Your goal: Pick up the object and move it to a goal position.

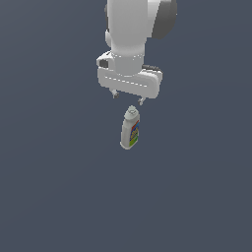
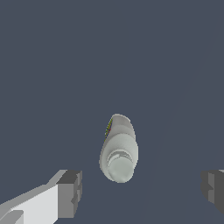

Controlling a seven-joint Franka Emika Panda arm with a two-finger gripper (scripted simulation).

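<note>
The small white bottle (image 1: 130, 129) with a pale grey-green cap and a multicoloured label stands upright on the dark floor, near the middle of the exterior view. My gripper (image 1: 128, 99) hangs above it and slightly behind, open and empty, apart from the bottle. In the wrist view I look down on the bottle's cap (image 2: 119, 165) and its body (image 2: 119, 148). The two grey fingertips (image 2: 70, 192) stand wide apart on either side of the cap, and the gripper's midpoint (image 2: 142, 189) lies a little to the side of it. The bottle is narrower than the gap.
The plain dark grey-blue floor (image 1: 54, 187) spreads all around the bottle. The white arm (image 1: 130, 34) rises above the gripper at the exterior view's top. No goal marker shows.
</note>
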